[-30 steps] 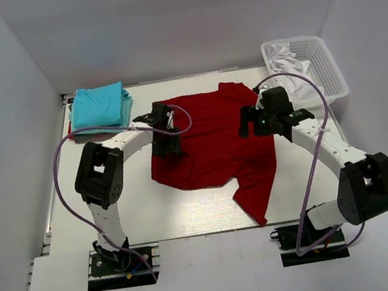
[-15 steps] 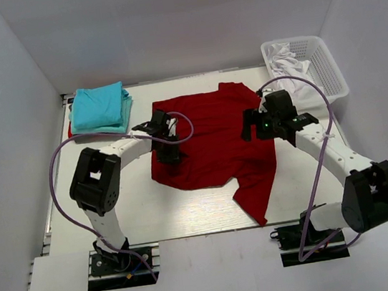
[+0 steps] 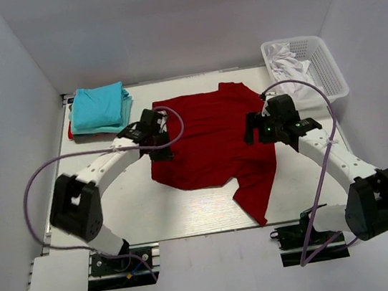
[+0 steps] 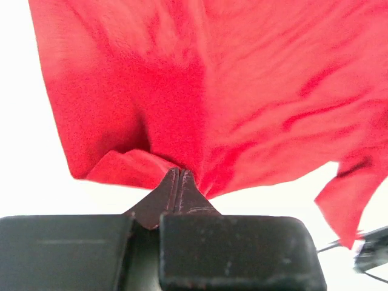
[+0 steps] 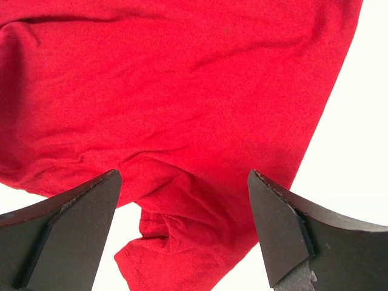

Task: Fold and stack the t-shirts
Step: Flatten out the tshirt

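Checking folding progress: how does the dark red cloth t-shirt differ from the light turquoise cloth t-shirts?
The dark red cloth t-shirt lies spread and wrinkled on the white table; the light turquoise cloth t-shirts are folded into a stacked rectangle. The red one covers much more surface than the turquoise stack. The left gripper is closed and empty above the red shirt; nothing touches the turquoise ones. Both are soft cloth.

Bright, even overhead light; faint soft shadows. Wrist views: table (image 5: 357, 139) blown out white, red t-shirt (image 4: 242, 91) slightly blurred.
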Available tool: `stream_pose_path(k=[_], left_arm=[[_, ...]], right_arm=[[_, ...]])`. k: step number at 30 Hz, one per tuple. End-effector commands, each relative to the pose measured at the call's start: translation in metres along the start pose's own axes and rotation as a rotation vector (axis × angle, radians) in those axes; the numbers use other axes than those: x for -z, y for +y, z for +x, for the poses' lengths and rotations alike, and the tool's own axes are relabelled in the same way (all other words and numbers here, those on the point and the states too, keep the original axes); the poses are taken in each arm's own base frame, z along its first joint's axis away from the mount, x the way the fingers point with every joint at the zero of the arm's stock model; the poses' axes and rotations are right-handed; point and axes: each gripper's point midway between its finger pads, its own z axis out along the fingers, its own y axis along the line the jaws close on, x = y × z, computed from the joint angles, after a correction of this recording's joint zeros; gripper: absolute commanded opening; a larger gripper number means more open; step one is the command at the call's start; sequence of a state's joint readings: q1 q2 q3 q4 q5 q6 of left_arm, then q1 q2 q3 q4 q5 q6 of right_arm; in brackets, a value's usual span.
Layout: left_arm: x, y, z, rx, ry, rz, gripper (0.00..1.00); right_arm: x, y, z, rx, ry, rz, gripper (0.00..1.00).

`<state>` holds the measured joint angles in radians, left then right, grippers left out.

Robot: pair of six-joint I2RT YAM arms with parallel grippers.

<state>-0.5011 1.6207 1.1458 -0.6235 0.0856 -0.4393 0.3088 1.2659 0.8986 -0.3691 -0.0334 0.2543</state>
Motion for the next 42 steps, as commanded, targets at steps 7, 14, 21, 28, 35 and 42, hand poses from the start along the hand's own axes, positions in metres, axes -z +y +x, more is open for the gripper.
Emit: stream_pose_path(k=[7, 14, 21, 28, 35, 42], left_arm=[[0.07, 0.019, 0.032, 0.268, -0.032, -0.116, 0.0], [0.078, 0.08, 0.103, 0.426, 0.142, -0.478, 0.0], [0.079, 0.068, 0.083, 0.394, 0.077, -0.391, 0.76], [0.084, 0.078, 0.101, 0.409, 0.134, -0.429, 1.0], [0.079, 0.071, 0.123, 0.432, 0.107, -0.316, 0.95], [0.056, 0.041, 0.106, 0.401, 0.07, -0.112, 0.9]], right_arm=[[0.0, -0.008, 0.008, -0.008, 0.0, 0.029, 0.9], [-0.006, -0.012, 0.016, -0.021, 0.031, 0.043, 0.9], [-0.006, -0.021, 0.022, -0.03, 0.045, 0.097, 0.9], [0.01, -0.02, 0.039, -0.058, 0.079, 0.096, 0.9], [0.036, -0.01, 0.092, -0.094, 0.216, 0.037, 0.9], [0.038, 0.008, 0.132, -0.129, 0.342, -0.055, 0.9]])
